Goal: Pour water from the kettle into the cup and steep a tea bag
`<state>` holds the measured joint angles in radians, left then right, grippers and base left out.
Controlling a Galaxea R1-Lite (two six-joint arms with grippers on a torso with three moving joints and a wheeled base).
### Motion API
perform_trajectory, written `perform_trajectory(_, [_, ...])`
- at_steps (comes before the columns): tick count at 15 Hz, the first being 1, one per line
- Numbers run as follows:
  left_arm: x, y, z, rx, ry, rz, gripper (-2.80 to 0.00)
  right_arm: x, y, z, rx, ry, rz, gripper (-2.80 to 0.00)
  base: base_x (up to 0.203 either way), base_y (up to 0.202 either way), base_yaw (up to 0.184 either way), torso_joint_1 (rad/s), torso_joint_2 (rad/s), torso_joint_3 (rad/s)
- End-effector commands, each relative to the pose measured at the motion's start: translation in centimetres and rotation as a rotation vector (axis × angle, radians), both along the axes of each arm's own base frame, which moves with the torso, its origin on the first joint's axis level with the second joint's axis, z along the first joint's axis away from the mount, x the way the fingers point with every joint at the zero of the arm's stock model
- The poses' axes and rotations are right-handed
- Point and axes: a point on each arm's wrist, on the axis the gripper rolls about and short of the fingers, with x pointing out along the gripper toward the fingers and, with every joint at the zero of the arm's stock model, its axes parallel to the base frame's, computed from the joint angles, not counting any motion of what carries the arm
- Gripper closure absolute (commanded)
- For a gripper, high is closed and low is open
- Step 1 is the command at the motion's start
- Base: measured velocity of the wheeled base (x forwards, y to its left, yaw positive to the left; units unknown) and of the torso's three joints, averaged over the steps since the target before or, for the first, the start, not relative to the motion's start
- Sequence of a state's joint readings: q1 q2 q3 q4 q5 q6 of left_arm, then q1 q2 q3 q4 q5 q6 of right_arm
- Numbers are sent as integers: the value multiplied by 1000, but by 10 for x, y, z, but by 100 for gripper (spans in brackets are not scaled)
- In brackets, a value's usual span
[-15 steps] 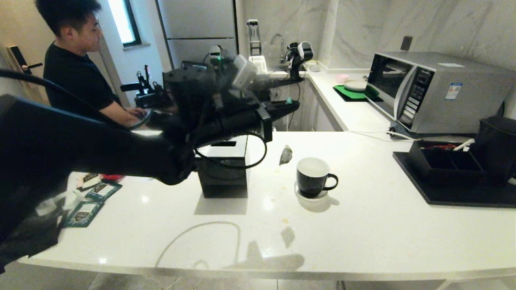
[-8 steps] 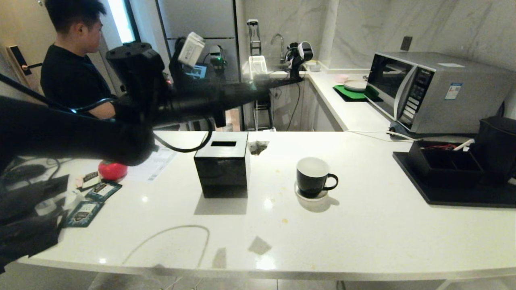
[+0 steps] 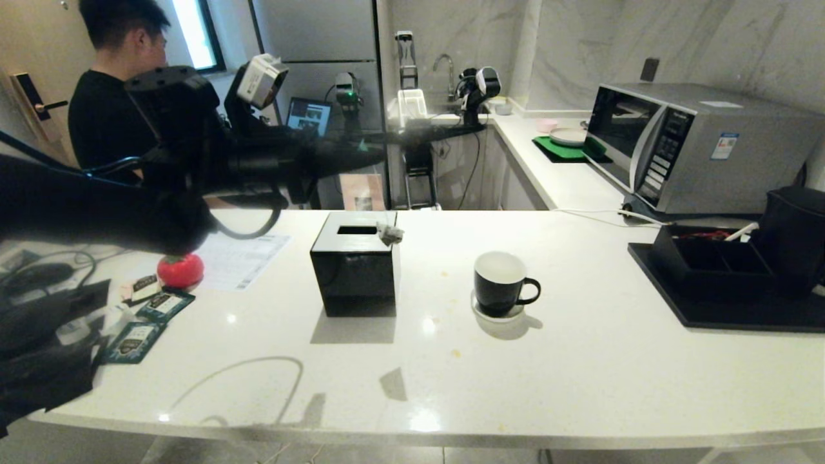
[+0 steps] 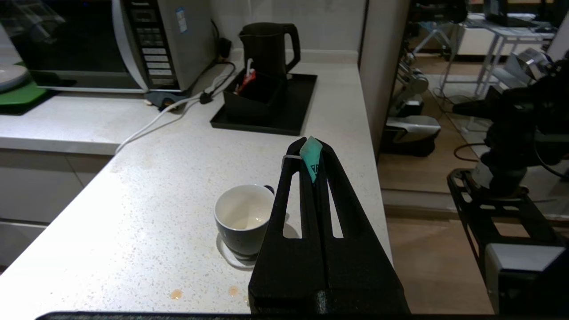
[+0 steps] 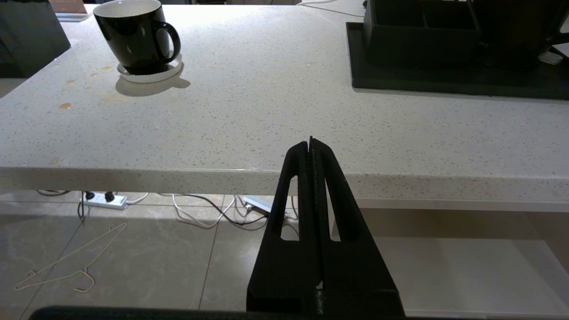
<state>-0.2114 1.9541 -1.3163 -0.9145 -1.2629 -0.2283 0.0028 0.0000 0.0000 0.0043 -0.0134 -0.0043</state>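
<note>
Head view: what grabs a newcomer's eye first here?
The black left arm sweeping across the upper left, its left gripper shut on a teal paper tag, with a small pale tea bag dangling at the black slotted box. Next, the glossy black mug with white inside at the white counter's centre, and the matte black kettle on its tray at far right.

Left arm stretched level across upper left of head view; left gripper [image 4: 313, 153] clamped tight. Right gripper [image 5: 310, 144] closed, held low.
</note>
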Motion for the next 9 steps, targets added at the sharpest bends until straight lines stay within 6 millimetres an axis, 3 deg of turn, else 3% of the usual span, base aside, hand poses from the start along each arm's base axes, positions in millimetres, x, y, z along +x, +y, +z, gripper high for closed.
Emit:
perform_trajectory(1, [7,4,-7,5,9,1,0,0,0,0,0,0,0,0,0,0,0,0,0,0])
perform_trajectory(9, [34,14,-9,-5,-23,51,0,0,0,0,0,0,0,0,0,0,0,0,0,0])
